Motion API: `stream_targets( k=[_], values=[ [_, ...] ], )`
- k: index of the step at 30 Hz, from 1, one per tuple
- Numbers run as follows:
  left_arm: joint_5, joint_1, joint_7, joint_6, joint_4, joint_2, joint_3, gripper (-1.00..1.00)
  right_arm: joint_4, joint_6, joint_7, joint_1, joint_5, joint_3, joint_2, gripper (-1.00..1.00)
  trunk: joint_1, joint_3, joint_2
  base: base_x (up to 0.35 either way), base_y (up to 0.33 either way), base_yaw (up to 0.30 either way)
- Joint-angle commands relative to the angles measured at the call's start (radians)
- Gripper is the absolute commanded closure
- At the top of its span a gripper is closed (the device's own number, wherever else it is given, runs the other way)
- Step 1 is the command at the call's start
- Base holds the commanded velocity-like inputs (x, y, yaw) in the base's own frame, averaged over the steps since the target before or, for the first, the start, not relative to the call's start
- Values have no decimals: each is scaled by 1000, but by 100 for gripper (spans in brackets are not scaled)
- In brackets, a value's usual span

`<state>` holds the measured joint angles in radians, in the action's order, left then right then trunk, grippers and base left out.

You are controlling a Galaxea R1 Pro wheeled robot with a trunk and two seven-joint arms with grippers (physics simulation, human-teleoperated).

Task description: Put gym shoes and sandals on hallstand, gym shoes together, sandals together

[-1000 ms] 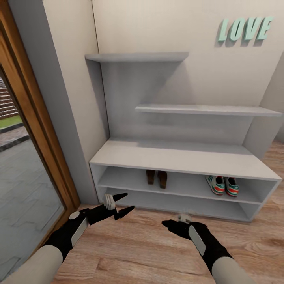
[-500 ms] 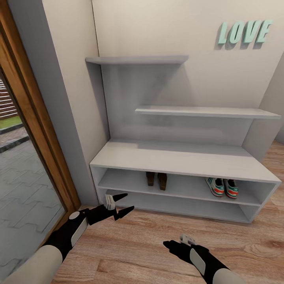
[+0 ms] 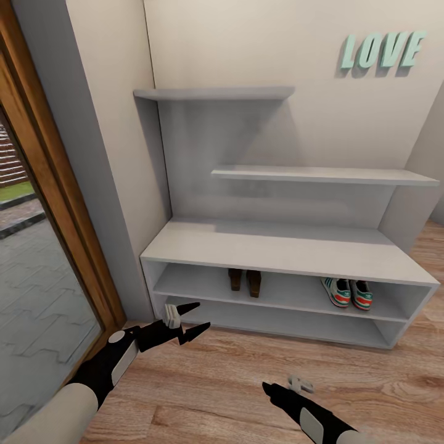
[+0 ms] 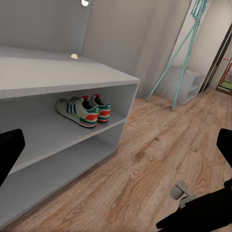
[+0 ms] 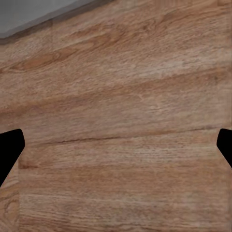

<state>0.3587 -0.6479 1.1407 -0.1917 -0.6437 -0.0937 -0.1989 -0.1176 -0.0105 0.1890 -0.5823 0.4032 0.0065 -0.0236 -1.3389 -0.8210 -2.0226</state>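
Observation:
The two gym shoes [image 3: 348,292] stand side by side at the right of the hallstand's [image 3: 277,246] upper open shelf, and show again in the left wrist view [image 4: 83,108]. The two sandals [image 3: 245,280] stand together on the same shelf, left of middle. My left gripper [image 3: 192,317] hovers open and empty over the corridor floor [image 3: 222,382] in front of the rack's left end. My right gripper [image 3: 271,390] is low over the floor, farther from the rack, open with nothing between its fingers [image 5: 10,150]. It faces bare planks in the right wrist view.
A wood-framed glass door [image 3: 43,246] runs along the left. The wall above the rack carries teal LOVE letters [image 3: 382,49]. Beyond the rack's far end stand a teal coat stand [image 4: 180,58] and a low white bench [image 4: 191,84]. My right arm [image 4: 198,215] crosses low in the left wrist view.
My right arm has drawn back from the rack, toward the bottom of the head view. The left arm has stayed put. The shoes have not moved; the view shifted slightly early on.

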Motion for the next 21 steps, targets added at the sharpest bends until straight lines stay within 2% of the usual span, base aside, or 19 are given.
stream_targets(
  k=[1, 21],
  values=[
    [8, -1, -1, -6, 1, -1, -7, -100, 6, -5, 3, -1, 6, 1, 0, -100, 0, -1, 0, 0, 0, 0],
    [8, -1, -1, -6, 1, -1, -5, -100, 53, -11, 3, 1, 3, 1, 3, -100, 0, -1, 0, 0, 0, 0]
  ],
)
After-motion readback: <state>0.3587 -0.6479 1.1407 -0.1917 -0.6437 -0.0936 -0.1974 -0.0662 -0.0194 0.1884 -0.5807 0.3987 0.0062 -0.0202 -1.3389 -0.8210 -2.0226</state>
